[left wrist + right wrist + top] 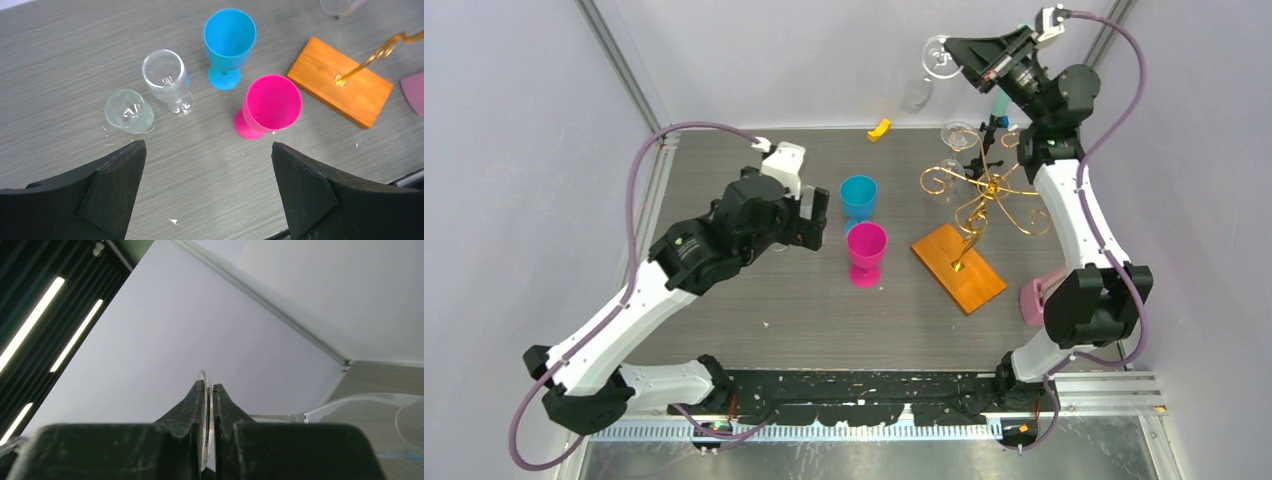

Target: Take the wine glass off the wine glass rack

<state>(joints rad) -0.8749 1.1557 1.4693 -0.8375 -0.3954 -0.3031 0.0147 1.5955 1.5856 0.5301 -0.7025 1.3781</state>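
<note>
The right gripper (209,387) pinches the thin clear foot of the wine glass (300,416) edge-on between its black fingers (187,407). The stem runs sideways to the right, ending in the bowl above the grey tabletop (385,377). Behind stand a pale wall (200,315) and light strips (30,325).

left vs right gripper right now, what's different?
1. Jaws: the left gripper stands wide open; the right gripper is shut.
2. Load: the left gripper holds nothing; the right gripper pinches the clear wine glass by its foot.
3. Place: the left gripper hovers well above the table; the right gripper is raised high, beyond the wine glass rack.
Shared: black two-finger jaws.
</note>
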